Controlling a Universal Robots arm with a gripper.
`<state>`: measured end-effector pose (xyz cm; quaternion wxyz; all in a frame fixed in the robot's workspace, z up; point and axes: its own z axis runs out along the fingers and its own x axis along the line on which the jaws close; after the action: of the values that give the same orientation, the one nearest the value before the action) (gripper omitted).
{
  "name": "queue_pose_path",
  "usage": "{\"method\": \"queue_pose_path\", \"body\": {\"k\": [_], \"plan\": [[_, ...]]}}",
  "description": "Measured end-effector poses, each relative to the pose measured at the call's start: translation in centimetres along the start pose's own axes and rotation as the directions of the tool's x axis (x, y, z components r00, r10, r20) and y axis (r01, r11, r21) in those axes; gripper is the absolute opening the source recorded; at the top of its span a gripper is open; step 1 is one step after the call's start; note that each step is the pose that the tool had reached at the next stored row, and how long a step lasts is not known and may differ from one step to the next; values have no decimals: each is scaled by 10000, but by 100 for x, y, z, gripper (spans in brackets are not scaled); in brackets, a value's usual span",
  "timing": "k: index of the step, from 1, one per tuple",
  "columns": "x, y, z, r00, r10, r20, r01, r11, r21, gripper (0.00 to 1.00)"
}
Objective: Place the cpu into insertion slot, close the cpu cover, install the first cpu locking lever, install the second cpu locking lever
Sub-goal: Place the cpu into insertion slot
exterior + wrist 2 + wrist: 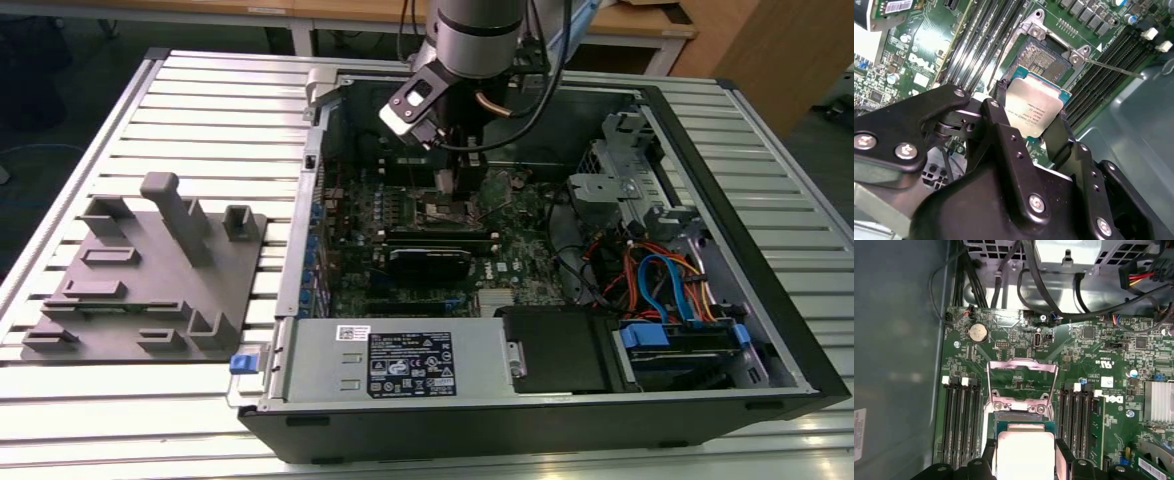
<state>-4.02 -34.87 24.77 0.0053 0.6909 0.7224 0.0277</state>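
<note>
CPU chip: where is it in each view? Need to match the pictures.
Exterior view: chip too small to tell; the tool hangs over the socket.
Second wrist view: chip clamped, tilted, between the tool's fingers, above the open socket.
First wrist view: chip between the same fingers, next to the raised cover frame.
Shared landmark: the socket, flanked by black memory slots.
</note>
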Motion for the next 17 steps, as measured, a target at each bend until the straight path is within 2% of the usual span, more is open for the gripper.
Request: {"method": "queue_pose_path", "body": {"k": [11,17], "plan": [[16,-57,193,10000,10,-1,-10,10000,-1,54],[43,-67,279,9998,203,8,-203,9998,-7,54]]}}
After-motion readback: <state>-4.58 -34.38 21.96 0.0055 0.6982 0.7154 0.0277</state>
